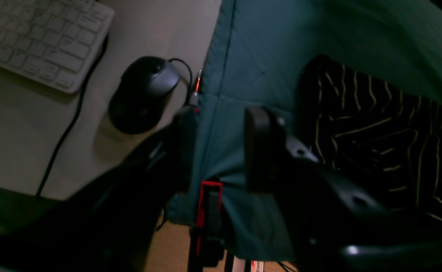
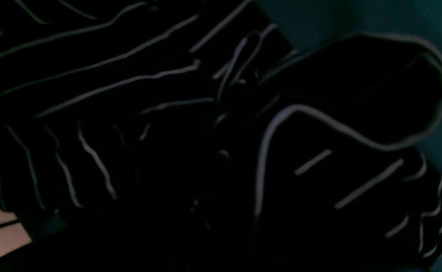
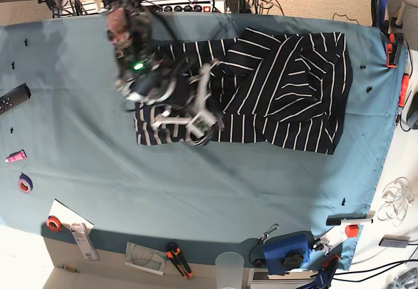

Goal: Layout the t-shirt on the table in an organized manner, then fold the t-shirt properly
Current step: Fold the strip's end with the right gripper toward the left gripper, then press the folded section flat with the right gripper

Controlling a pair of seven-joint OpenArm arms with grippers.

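The t-shirt (image 3: 281,93), dark with thin white stripes, lies rumpled on the table (image 3: 196,191) at the far middle and right. It also shows in the left wrist view (image 1: 379,139), and it fills the right wrist view (image 2: 130,94), where one folded part with a white hem (image 2: 356,94) stands up. My right gripper (image 3: 201,109) is over the shirt's left part, well above the table; its jaws are lost in the dark. My left gripper (image 1: 221,147) is open and empty above the table's teal edge, just left of the shirt. The left arm is not in the base view.
Off the table edge by my left gripper lie a black mouse (image 1: 143,92) and a white keyboard (image 1: 36,37). A red clamp (image 1: 209,204) grips the cloth there. A remote (image 3: 13,98), tape rolls (image 3: 25,183), cutters (image 3: 176,259), a cup (image 3: 228,269) and a blue device (image 3: 287,250) line the left and near edges.
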